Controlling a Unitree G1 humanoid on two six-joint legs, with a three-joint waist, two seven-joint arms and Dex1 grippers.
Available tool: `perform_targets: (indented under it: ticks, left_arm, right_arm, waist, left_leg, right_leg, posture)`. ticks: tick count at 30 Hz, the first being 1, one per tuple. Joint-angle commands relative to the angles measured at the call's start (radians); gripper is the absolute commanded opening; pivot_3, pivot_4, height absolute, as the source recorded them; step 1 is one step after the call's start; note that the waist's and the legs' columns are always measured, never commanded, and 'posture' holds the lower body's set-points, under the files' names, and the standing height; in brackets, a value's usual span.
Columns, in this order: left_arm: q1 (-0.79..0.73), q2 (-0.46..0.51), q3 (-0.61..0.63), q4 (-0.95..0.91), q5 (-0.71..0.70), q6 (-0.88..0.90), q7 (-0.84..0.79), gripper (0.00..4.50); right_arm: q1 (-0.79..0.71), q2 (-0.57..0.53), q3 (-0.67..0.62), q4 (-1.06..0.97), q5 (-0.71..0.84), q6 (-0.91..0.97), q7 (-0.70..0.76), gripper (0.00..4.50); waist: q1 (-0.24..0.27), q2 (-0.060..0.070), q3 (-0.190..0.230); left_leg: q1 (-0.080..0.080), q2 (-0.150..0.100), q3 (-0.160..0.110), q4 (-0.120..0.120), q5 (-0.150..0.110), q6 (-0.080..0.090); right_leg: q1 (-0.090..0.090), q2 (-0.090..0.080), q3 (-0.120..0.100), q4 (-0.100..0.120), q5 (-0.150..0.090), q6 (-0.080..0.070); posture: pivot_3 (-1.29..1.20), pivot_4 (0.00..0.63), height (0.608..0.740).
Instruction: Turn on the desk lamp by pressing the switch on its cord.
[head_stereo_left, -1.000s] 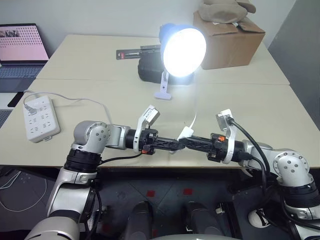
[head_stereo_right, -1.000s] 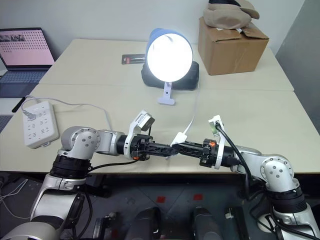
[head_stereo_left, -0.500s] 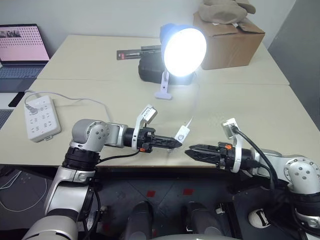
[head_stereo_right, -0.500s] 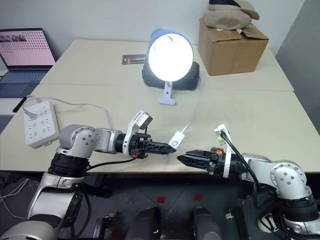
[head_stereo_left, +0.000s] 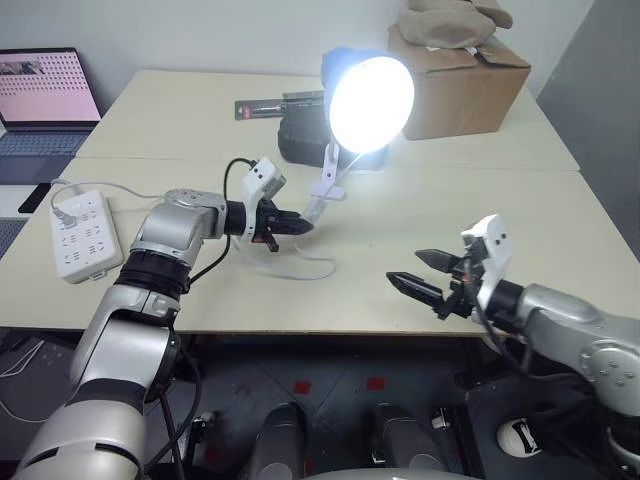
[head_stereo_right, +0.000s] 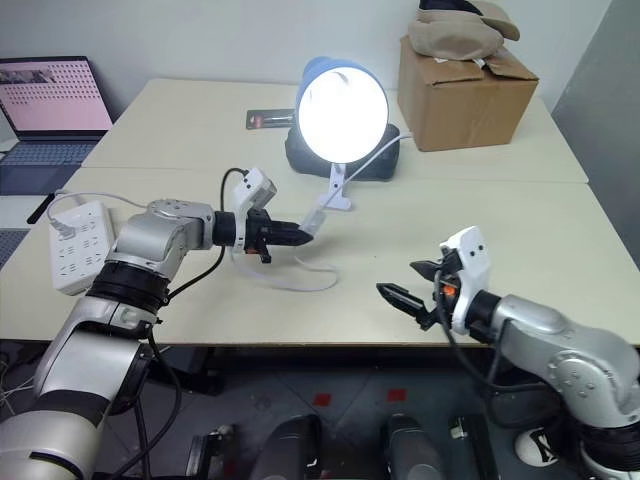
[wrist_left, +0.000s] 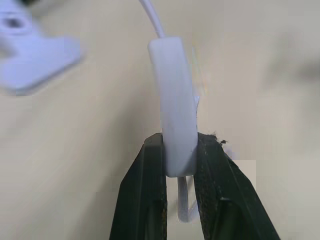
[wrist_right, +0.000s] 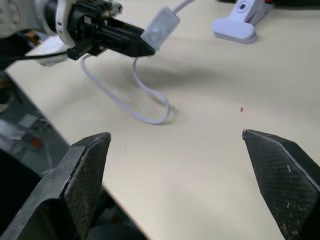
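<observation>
- A pale beige table fills the scene, made of two tops pushed together, with a grey wall behind it.
- Nearest the front edge, on the robot's right, the right hand hovers well above the table with its two black fingers spread wide and nothing between them; it points toward the middle of the table, well apart from the cord.
- On the left, the left hand reaches forward and inward from a bent arm, its fingers clamped on the lower end of the switch, which it holds lifted off the table, just beside the lamp's base.
- The grip looks meant to carry the switch toward the lamp's base and set it down.
- The cord trails from the switch in a loose loop on the table below the left hand.
- A white power strip lies near the left edge.
- Further back stands the desk lamp, its blue shade facing the camera and its bulb glowing brightly, so the task appears done.
- Behind the lamp sit a black bag and a cardboard box; a laptop is far left.
</observation>
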Motion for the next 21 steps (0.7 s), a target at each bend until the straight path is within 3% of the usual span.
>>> perform_targets:
  ticks: [1, 2, 9, 15, 18, 21]
  left_arm:
    - [-0.053, -0.051, -0.015, 0.146, 0.104, -0.168, -0.001, 0.74]
    - [-0.059, -0.069, -0.014, 0.170, 0.113, -0.185, -0.019, 1.10]
    - [-0.133, -0.104, 0.072, 0.289, 0.114, -0.196, -0.065, 2.47]
    - [-0.158, -0.014, 0.139, 0.234, 0.095, -0.107, -0.175, 3.67]
    - [-0.120, 0.054, 0.176, 0.106, 0.048, 0.011, -0.263, 4.26]
    - [-0.046, 0.135, 0.195, -0.044, 0.022, 0.098, -0.321, 4.47]
  right_arm:
    - [-0.003, 0.052, 0.011, -0.026, -0.076, -0.047, -0.025, 4.49]
    - [0.000, 0.067, 0.017, -0.026, -0.090, -0.051, -0.028, 4.50]
    - [0.010, 0.114, 0.022, -0.016, -0.156, -0.058, -0.013, 4.50]
    - [0.022, 0.119, 0.009, 0.002, -0.181, -0.063, 0.021, 4.50]
    - [0.031, 0.107, -0.003, 0.015, -0.193, -0.062, 0.050, 4.50]
    - [0.042, 0.089, -0.020, 0.026, -0.198, -0.059, 0.082, 4.50]
  waist:
    - [0.000, 0.000, 0.000]
    - [0.000, 0.000, 0.000]
    - [-0.001, -0.001, 0.001]
    - [-0.009, -0.001, 0.001]
    - [-0.007, -0.001, 0.001]
    - [-0.008, -0.001, 0.001]
  left_leg:
    - [-0.001, 0.000, 0.001, 0.000, 0.000, 0.000]
    - [-0.001, -0.001, 0.001, 0.000, 0.000, 0.000]
    - [-0.002, -0.001, 0.000, 0.001, 0.000, 0.000]
    - [0.000, 0.002, 0.000, 0.002, 0.000, 0.000]
    - [0.000, 0.003, -0.001, 0.002, 0.000, 0.000]
    - [0.000, 0.003, 0.000, 0.001, 0.000, 0.000]
  right_leg:
    - [0.000, 0.000, -0.001, 0.000, 0.000, 0.000]
    - [-0.001, -0.001, -0.001, 0.000, 0.000, 0.000]
    - [-0.001, -0.001, -0.003, 0.001, 0.000, 0.000]
    - [-0.001, 0.002, -0.002, 0.002, 0.000, 0.001]
    - [-0.001, 0.003, -0.003, 0.003, 0.000, 0.000]
    - [-0.001, 0.003, -0.002, 0.003, 0.002, -0.003]
  posture:
    - [0.00, 0.150, 0.740]
    - [0.00, 0.150, 0.740]
    - [0.00, 0.150, 0.740]
    - [0.00, 0.150, 0.740]
    - [0.00, 0.150, 0.740]
    - [0.00, 0.150, 0.740]
